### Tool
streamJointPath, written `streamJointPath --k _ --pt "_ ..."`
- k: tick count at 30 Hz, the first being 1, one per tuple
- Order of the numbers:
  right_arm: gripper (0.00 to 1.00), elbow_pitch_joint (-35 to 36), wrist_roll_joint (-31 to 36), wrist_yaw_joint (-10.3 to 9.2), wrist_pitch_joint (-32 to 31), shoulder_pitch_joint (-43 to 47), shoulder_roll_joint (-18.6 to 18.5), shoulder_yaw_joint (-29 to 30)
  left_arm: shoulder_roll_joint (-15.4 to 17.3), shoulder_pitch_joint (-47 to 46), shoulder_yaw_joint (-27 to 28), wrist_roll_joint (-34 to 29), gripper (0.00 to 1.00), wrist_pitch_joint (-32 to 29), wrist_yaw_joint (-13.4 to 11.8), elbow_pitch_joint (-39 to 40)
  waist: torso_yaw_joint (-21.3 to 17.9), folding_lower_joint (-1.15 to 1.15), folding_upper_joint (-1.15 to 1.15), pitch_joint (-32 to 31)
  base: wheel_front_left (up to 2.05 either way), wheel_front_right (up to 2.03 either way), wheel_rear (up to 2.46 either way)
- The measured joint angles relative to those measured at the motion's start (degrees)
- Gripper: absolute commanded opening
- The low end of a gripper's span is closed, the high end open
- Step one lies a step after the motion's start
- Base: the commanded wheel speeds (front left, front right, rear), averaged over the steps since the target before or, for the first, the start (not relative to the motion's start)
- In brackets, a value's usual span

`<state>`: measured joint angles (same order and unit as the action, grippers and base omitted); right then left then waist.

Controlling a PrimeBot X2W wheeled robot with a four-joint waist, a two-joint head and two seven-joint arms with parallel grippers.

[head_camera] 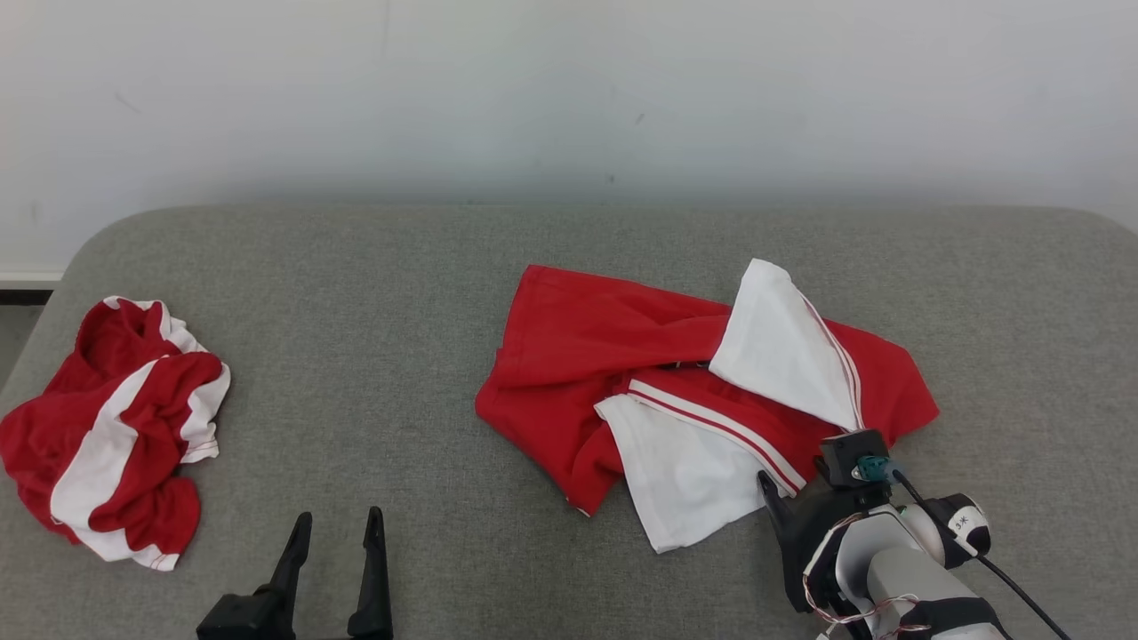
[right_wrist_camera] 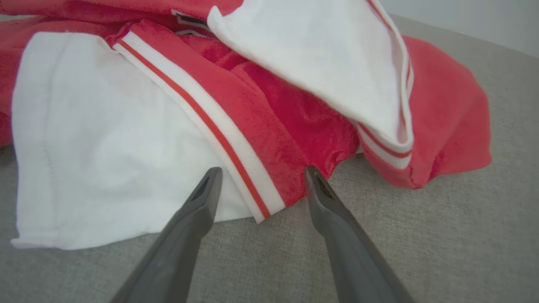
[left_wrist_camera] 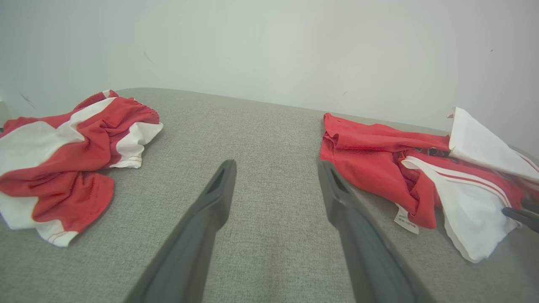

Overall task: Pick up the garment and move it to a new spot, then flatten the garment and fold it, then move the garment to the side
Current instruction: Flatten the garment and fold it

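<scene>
A red and white garment (head_camera: 693, 391) lies loosely spread at the centre right of the grey padded surface (head_camera: 400, 293). My right gripper (head_camera: 800, 480) stands open at its near edge. In the right wrist view the garment (right_wrist_camera: 273, 105) has its red-and-white striped hem lying between the fingertips of the right gripper (right_wrist_camera: 262, 171), just above the fabric. My left gripper (head_camera: 340, 516) is open over bare surface near the front edge, apart from any cloth. From the left wrist, the left gripper (left_wrist_camera: 277, 165) holds nothing and the garment (left_wrist_camera: 379, 168) lies to its right.
A second red and white garment (head_camera: 116, 427) lies crumpled at the far left edge, also seen as a heap (left_wrist_camera: 63, 147) from the left wrist. A pale wall runs behind the surface. One finger of the right gripper (left_wrist_camera: 522, 214) shows at the left wrist view's right edge.
</scene>
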<state>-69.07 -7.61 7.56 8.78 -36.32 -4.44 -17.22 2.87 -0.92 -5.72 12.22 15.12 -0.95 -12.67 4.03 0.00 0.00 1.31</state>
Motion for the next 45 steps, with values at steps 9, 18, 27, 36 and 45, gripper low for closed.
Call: streamJointPath --k 9,18,27,36,45 --pt "0.36 -2.56 4.64 0.00 -4.02 -1.02 0.34 5.84 -0.01 -1.00 -0.21 -0.14 1.00 0.00 0.30 0.01 1.49 0.00 0.00 1.88 0.00 0.00 0.00" --pt "0.00 -1.92 7.28 0.00 -2.54 -1.20 -0.03 10.43 0.00 -0.94 0.56 -0.27 1.00 0.00 -0.05 -0.19 0.85 0.00 0.00 1.85 0.00 0.00 0.00" --pt "0.00 6.02 7.38 0.00 0.23 -1.48 -3.54 17.16 0.00 0.62 1.60 -0.27 1.00 0.00 -0.29 -0.05 -1.98 0.00 0.00 -0.43 0.00 0.00 0.00" --pt "0.00 14.84 8.76 0.00 -8.18 6.19 -7.47 25.83 -0.01 1.41 1.27 -0.27 1.00 0.00 -0.02 -0.14 -3.39 0.00 0.00 -2.86 0.00 0.00 0.00" --pt "0.00 37.26 6.88 0.00 -22.06 17.57 -2.08 25.08 0.00 2.67 1.57 -1.11 1.00 0.00 0.46 -0.20 -2.07 0.00 0.00 -3.65 0.00 0.00 0.00"
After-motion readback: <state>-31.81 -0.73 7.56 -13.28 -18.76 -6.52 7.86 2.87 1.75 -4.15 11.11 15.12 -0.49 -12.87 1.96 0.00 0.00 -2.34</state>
